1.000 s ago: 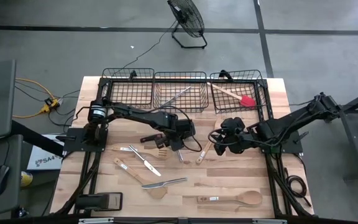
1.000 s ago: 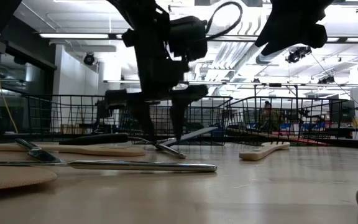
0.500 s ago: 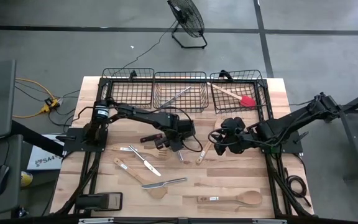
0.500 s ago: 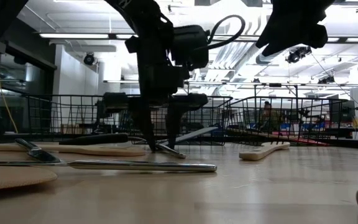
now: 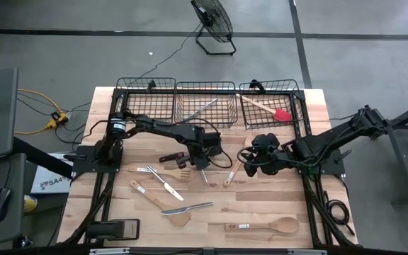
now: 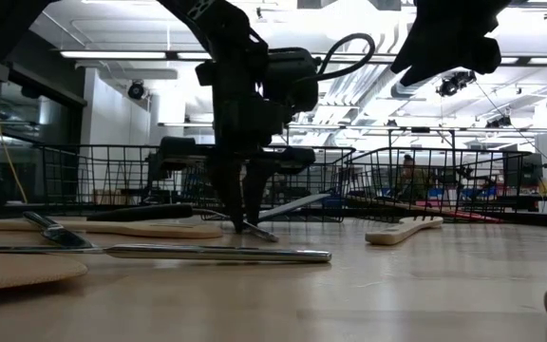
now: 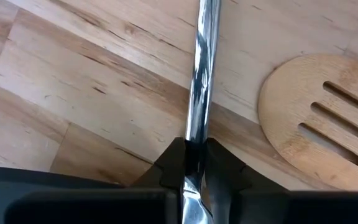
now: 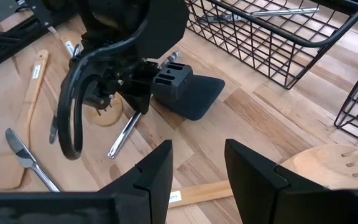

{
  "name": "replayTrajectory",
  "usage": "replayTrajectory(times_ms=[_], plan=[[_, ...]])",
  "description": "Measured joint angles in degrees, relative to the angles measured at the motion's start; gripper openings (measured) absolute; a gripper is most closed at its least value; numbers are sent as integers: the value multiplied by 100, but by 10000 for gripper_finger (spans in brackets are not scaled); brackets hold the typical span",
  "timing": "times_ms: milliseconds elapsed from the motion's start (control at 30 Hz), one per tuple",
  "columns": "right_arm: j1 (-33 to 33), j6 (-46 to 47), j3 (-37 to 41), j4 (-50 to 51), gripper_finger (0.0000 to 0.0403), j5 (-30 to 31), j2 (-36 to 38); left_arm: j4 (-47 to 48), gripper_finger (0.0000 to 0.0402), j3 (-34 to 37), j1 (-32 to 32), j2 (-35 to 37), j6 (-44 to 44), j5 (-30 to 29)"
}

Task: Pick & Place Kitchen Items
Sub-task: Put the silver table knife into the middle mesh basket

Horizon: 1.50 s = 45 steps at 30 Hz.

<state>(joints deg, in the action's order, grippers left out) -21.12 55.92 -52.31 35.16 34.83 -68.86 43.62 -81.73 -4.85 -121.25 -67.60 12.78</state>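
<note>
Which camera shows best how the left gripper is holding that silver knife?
Left wrist view: the left gripper has its fingers pinched on the knife. The high view hides the grip under the arm; the low view shows it small; the right wrist view sees it from afar.

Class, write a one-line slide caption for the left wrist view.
Left end effector shut on a silver metal utensil lying on the wooden table, beside a slotted wooden spatula.

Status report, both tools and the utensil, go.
Left tool shut on metal knife, knife on table. Right tool open, empty, hovering nearby. Slotted wooden spatula lies beside knife, apart from it.
</note>
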Motion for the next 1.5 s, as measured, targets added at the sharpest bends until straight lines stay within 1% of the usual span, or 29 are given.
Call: replayTrajectory(times_ms=[733, 1033, 1167, 1233, 1300, 1400, 1500], plan=[[0, 0, 0, 0, 138, -9, 0, 11, 34, 13, 1, 59, 147, 17], [0, 0, 0, -2, 138, -9, 0, 111, 33, 40, 3, 414, 259, -71], [0, 0, 0, -15, 138, -10, 0, 343, 32, 59, -7, 602, 387, -128], [0, 0, 0, -23, 138, -9, 0, 382, 24, 62, -8, 669, 403, -131], [0, 0, 0, -24, 138, -9, 0, 340, 6, 50, -6, 765, 443, -130], [0, 0, 0, -24, 138, -9, 0, 395, 4, 57, -4, 820, 512, -145], [1, 0, 0, -25, 138, -9, 0, 505, 4, 53, -1, 918, 652, -283]])
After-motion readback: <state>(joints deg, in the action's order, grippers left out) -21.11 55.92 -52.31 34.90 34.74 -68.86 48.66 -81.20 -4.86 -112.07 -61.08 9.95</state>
